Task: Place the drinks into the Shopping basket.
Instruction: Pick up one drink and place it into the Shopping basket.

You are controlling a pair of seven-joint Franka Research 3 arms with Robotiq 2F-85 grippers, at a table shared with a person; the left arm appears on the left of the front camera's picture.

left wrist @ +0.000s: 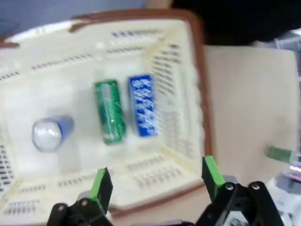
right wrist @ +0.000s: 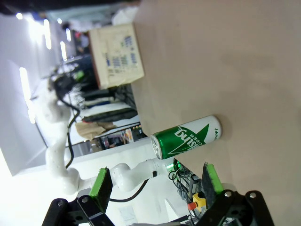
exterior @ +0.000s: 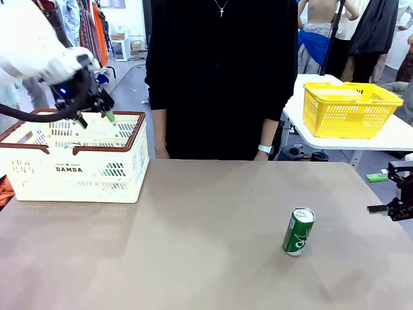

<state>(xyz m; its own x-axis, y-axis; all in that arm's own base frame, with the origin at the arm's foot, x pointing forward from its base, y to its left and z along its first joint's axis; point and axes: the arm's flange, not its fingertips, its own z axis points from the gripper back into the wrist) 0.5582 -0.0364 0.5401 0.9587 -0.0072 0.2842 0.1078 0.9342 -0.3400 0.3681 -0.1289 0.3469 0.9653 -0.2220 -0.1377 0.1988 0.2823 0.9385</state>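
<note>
one standing green can [exterior: 298,230] is upright on the near right of the table [exterior: 193,258], well apart from the shopping basket [exterior: 71,171] at the far left, so the step in hand looks like fetching this last drink. inside the basket a lying green can [left wrist: 109,111] and a blue can [left wrist: 142,105] rest side by side, with a third can [left wrist: 48,133], silver top showing, a little apart from them. the left gripper [exterior: 95,116] hovers over the basket, fingers spread wide with nothing between them. the right gripper [exterior: 381,193] sits at the right edge, fingers also apart, with the standing can ahead of it and not yet between the pads. to do this well, i'd bring the right gripper in level, centre the can between the pads and close on its middle rather than its top. then lift straight, clear the brown rim and lower it onto bare floor beside the others, since a thin can probably tips or dents easily.
</note>
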